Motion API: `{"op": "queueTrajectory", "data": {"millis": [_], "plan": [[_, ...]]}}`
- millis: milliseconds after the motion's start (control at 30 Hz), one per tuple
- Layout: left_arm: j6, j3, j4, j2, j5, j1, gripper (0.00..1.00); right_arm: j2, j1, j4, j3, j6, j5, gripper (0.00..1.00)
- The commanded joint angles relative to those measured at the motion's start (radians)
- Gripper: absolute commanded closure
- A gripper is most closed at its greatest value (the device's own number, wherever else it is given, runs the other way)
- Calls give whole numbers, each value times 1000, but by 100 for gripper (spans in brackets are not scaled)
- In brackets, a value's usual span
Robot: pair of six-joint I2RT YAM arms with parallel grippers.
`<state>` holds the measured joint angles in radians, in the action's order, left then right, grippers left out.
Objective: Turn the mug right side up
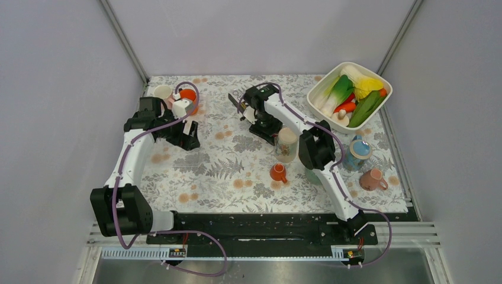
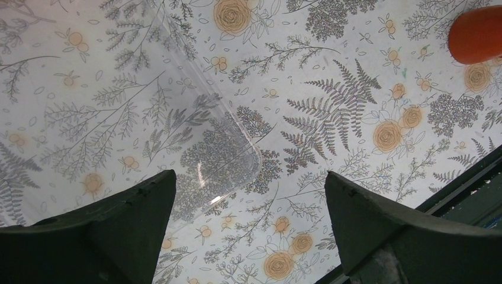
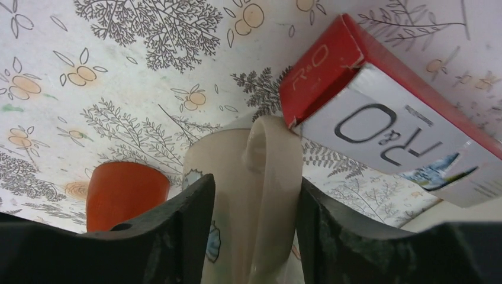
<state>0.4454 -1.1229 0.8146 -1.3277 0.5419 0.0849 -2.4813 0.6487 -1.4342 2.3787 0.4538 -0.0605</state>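
Note:
A cream mug (image 1: 286, 144) with a blue print stands on end mid-table; I cannot tell which end faces up. In the right wrist view the mug (image 3: 222, 171) fills the centre, its handle (image 3: 273, 177) towards the camera. My right gripper (image 3: 256, 183) is closing on it, one jaw on each side of the handle; it also shows in the top view (image 1: 270, 132). My left gripper (image 1: 186, 140) hangs open and empty over the left of the table (image 1: 225, 177), with only cloth and clear plastic between its jaws in the left wrist view (image 2: 250, 177).
A red and white box (image 3: 379, 112) lies just beyond the mug. An orange mug (image 1: 278, 173) stands near it. Blue (image 1: 358, 151) and pink (image 1: 373, 178) mugs stand at the right, a vegetable basket (image 1: 374, 76) at back right, two cups (image 1: 177, 93) at back left. Clear plastic (image 2: 195, 136) lies under the left gripper.

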Motion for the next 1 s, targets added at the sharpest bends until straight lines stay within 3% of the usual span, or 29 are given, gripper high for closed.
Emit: {"op": "queueTrajectory", "data": {"millis": [0,233,400,533,700,967], "plan": [[2,-7,-28,26,32,1,1,3,3,-22,-17,42,42,45],[4,-5,-23,20,33,1,1,44,3,-28,-28,51,129,99],[16,-25,10,8,58,1,1,185,2,5,-42,37,175,100],[36,-97,83,1,135,1,1,426,12,130,-139,-21,205,100],[-21,-206,111,-18,219,-30,1,747,12,535,-472,-176,227,100],[-145,-473,172,-47,442,-174,1,1090,11,1232,-900,-567,443,100]]}}
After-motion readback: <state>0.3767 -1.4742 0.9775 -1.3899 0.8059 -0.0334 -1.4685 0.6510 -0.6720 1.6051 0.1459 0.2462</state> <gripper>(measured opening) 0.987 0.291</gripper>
